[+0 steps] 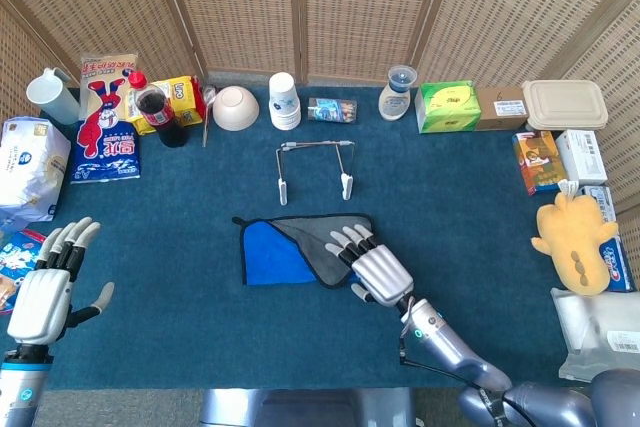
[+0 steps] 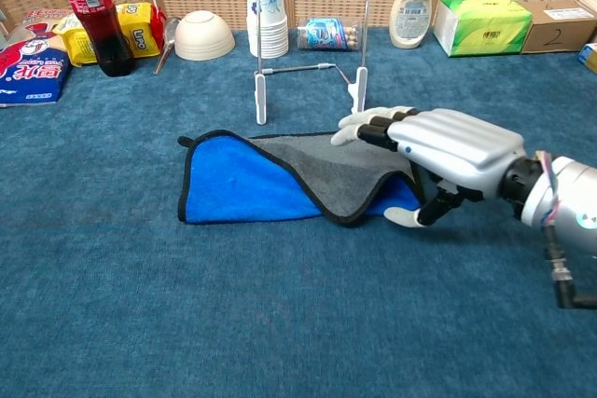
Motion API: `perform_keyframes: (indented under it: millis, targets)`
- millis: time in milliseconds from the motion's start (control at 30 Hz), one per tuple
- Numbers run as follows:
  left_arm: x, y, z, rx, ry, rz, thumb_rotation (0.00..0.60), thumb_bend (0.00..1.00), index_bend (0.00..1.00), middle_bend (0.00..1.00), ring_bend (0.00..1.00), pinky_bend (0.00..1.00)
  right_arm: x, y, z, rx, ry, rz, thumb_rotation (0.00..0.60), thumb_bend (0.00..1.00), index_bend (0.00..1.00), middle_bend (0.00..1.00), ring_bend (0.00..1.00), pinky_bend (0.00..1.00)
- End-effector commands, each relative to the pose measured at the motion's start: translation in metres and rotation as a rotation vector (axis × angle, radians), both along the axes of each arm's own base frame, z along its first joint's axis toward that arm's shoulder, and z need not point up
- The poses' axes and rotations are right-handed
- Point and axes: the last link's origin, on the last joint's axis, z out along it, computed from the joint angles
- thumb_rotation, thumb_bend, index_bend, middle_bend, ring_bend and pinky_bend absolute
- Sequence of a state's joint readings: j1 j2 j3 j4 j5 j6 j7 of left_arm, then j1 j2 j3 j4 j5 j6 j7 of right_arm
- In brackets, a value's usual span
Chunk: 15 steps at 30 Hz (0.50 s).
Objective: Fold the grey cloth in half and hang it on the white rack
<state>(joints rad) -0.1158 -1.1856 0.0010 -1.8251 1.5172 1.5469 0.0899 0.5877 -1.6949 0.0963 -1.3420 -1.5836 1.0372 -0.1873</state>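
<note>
Cloth (image 2: pixel 280 179) lies flat mid-counter, blue face up, grey flap folded over its right part. Right hand (image 2: pixel 438 151) sits palm-down over the cloth's right edge, fingers (image 2: pixel 364 124) spread above the grey flap, thumb at the near right corner; contact unclear. White rack (image 2: pixel 312 53) stands upright just behind the cloth. Along the far edge: cola bottle (image 2: pixel 89 11), bowl (image 2: pixel 204 36), paper cup stack (image 2: pixel 265 11), tissue box (image 2: pixel 482 24).

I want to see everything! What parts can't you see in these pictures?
- Right robot hand: both views leave unclear whether it touches the cloth.
- Cloth's right corner: covered by that robot hand in head view.
- Left robot hand: outside chest view.
- Soda bottle: top cut off in chest view.
- Rack: thin and small in head view.
</note>
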Motion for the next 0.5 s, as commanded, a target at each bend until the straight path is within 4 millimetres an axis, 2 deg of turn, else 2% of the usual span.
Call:
perform_keyframes:
  millis: [33,267,500]
  targets:
    - [-0.001,0.000,0.000,-0.002,-0.001,0.002,0.600,0.00,0.06,0.00,0.00,0.00,0.003,-0.002,-0.005,0.001,-0.003,0.008,0.600,0.30,0.13,0.07,0.00,0.00]
    - [-0.003,-0.002,0.000,-0.001,-0.008,0.007,0.600,0.00,0.06,0.00,0.00,0.00,0.013,-0.009,-0.014,0.007,-0.027,0.001,0.600,0.30,0.13,0.07,0.00,0.00]
    - [-0.008,-0.004,0.001,0.002,-0.018,0.026,0.600,0.00,0.06,0.00,0.00,0.00,0.014,-0.021,-0.013,0.002,-0.076,-0.051,0.600,0.30,0.13,0.07,0.00,0.00]
